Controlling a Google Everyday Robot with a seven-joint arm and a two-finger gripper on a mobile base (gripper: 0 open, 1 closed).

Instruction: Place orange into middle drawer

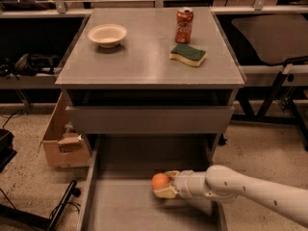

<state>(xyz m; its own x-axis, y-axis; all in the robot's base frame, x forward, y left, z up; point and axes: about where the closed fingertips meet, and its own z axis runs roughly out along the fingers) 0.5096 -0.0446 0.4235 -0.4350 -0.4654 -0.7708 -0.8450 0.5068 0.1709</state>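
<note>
The orange [159, 181] is small, round and smooth. My gripper [163, 184] is shut on it, with tan fingers above and below it. The white arm reaches in from the lower right. The orange hangs just over the flat grey floor of the middle drawer [125, 206], which is pulled far out at the bottom of the view, near the drawer's middle. I cannot tell whether the orange touches the floor.
The grey cabinet top [144, 57] holds a white bowl [107, 34], a red soda can [184, 25] and a green-yellow sponge [188, 55]. A partly open drawer sits above the open drawer. A cardboard box [62, 138] stands at the left, cables on the floor.
</note>
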